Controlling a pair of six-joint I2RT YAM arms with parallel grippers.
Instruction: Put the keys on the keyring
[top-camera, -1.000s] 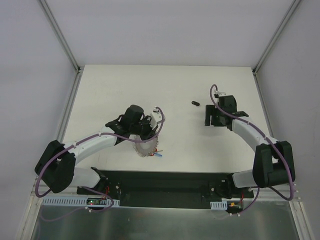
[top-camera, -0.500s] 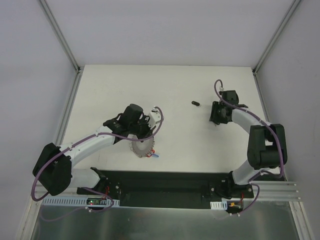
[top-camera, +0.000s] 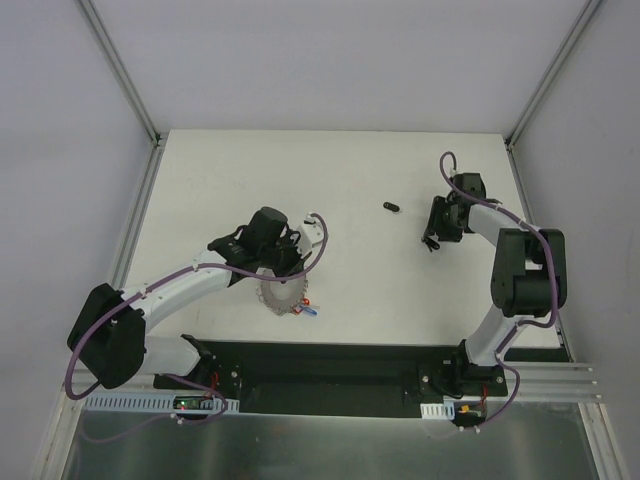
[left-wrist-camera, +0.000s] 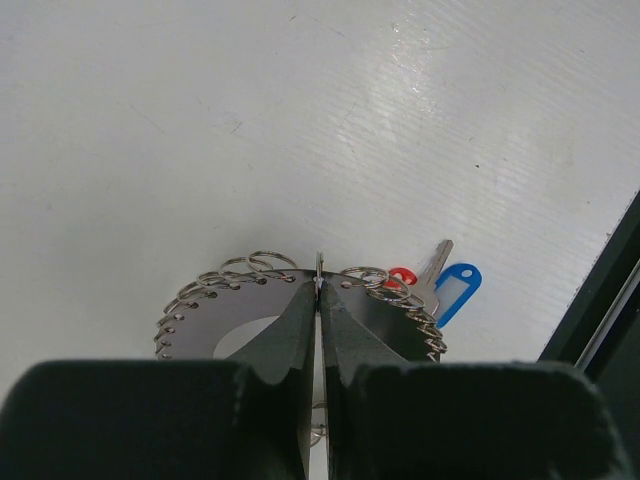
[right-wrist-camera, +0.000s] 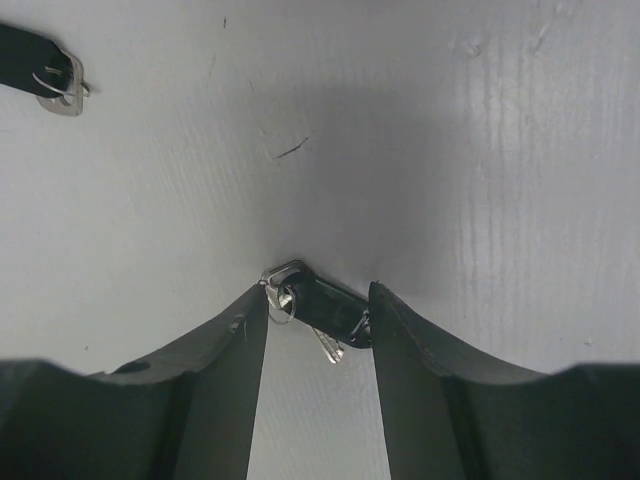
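The left tool (left-wrist-camera: 318, 292) is clamped tight on the rim of the keyring (left-wrist-camera: 200, 312), near the front edge of the table (top-camera: 340, 170). A blue tag (left-wrist-camera: 456, 290) and a red tag (left-wrist-camera: 400, 274) lie just beyond the ring. On the right side, the right tool (right-wrist-camera: 318, 296) is half closed around a black key (right-wrist-camera: 335, 312), with a finger touching each end. The other key (top-camera: 391, 207) lies apart on its left.

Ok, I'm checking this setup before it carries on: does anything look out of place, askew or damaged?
Nothing stands out. The left gripper is shut on the keyring's rim. The right gripper is half closed around one black key down at the table, and the other key lies apart from it.
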